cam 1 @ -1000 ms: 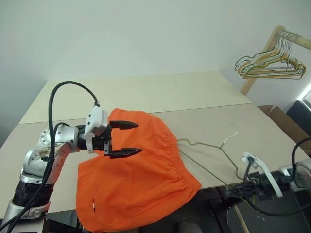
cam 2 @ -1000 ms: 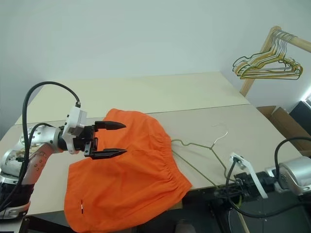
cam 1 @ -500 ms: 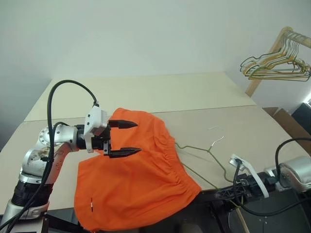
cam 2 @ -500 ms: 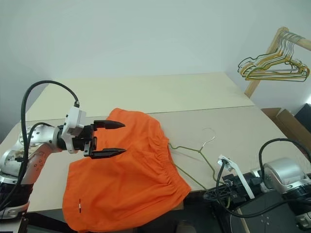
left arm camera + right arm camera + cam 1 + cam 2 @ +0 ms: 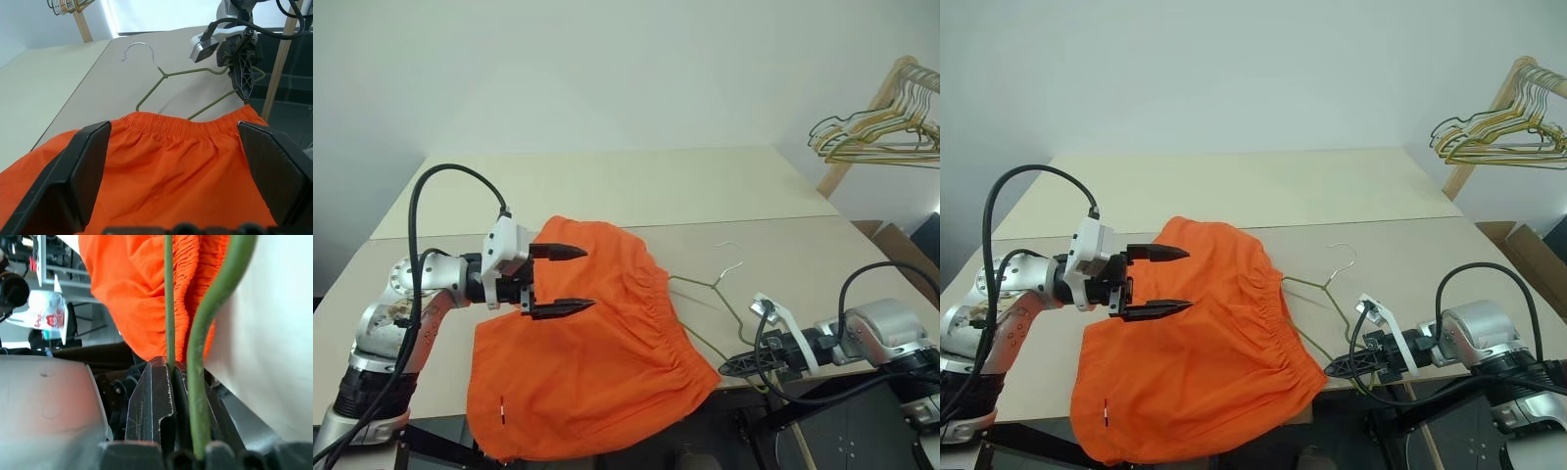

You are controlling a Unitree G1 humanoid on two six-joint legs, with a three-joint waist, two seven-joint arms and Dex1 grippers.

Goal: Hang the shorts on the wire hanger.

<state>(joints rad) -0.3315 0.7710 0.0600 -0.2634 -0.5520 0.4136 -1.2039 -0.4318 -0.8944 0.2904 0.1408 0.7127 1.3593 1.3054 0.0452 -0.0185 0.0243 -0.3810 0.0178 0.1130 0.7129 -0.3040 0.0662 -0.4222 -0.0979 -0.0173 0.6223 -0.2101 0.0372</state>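
Left arm is bent in from the robot's left over the table, forearm about level, its left gripper (image 5: pixel 554 279) pointing right across the fabric with the two black fingers spread wide, one above the other, nothing between them. It hovers over the upper left part of the bright orange fabric shorts (image 5: pixel 597 362).

Right arm reaches in from the lower right at the table's front edge, right gripper (image 5: pixel 1336 368) pointing left and slightly down. Its black fingers are pressed together on the wire: the right wrist view shows a thin olive strand running into the closed jaws, a second thicker-looking strand beside them, probably just nearer the lens.

One pair of shorts, soft and wrinkled, lies flat on the pale beige matte table (image 5: pixel 636 186), gathered elastic waistband toward the right, lower part hanging over the front edge. A tiny white-red tag (image 5: pixel 499 406) sits near the lower left hem.

One thin dull olive-grey metal wire hanger (image 5: pixel 1317 294), triangular with a curved silvery hook, lies just right of the waistband; its left corner appears to slip under or into the waistband, hard to tell which. Its lower bar meets the right gripper.

A bunch of gold and green wire hangers (image 5: pixel 876 137), count unclear, hangs on a wooden rail (image 5: pixel 906 70) at far right, well apart from the table.
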